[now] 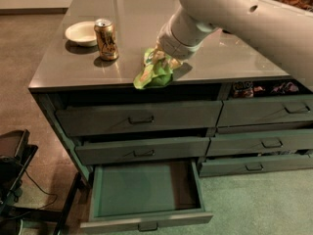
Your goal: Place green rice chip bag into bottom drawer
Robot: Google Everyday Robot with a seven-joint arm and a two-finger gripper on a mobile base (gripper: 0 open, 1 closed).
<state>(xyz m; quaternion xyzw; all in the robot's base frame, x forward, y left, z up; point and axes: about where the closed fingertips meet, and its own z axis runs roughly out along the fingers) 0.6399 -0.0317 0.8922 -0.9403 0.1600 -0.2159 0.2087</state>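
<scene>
The green rice chip bag (153, 71) is at the front edge of the grey counter (122, 13), hanging partly over it. My gripper (164, 57) is at the bag's top right and is shut on it; the white arm comes in from the upper right. The bottom drawer (146, 222) of the left stack stands pulled open below, with its teal-green inside showing and nothing in it. The bag is above and slightly behind the open drawer.
A gold soda can (106, 39) and a white bowl (81, 32) stand on the counter's left. Two shut drawers (139, 117) lie above the open one. The right stack's top drawer (266, 109) is shut. Black equipment (12, 165) stands on the floor at left.
</scene>
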